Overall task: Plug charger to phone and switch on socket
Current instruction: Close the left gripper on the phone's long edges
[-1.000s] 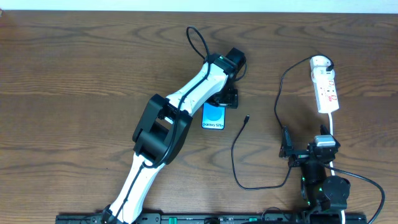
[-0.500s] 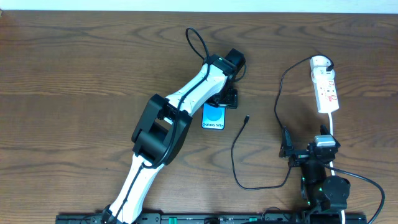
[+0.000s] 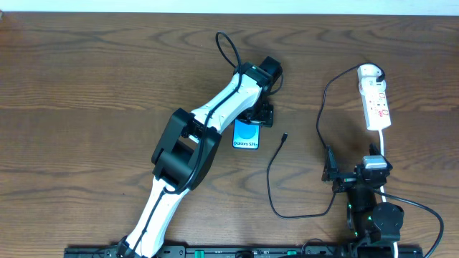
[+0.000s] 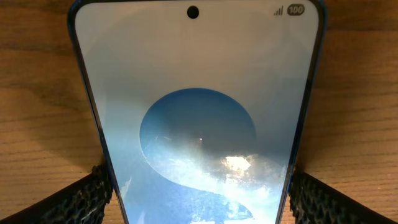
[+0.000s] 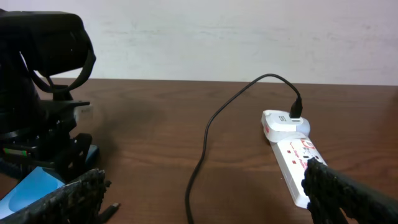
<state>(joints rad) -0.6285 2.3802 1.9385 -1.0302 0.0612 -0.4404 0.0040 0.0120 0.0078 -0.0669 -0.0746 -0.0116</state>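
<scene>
- The left gripper (image 4: 199, 186) straddles the phone (image 3: 246, 135) at its far end, and its pads (image 4: 93, 193) look pressed against the two long edges.
- The right gripper (image 5: 205, 186) is spread wide with nothing in it, near the front edge at the right of the table (image 3: 86, 86).
- Done: the charger (image 3: 318, 118) has its plug seated in the far end of the socket (image 3: 376, 104).
- Left: its connector tip (image 3: 285, 135) lies on the wood just right of the phone, apart from it, so it is not yet plugged in. The switch also appears to remain, though I cannot tell its position.
- Only the left wrist view shows the pads meeting the phone's edges; overhead, the arm hides that.
- Only the overhead view shows the gap between tip and phone and the cable's whole loop, while the right wrist view shows the seated plug best.
</scene>
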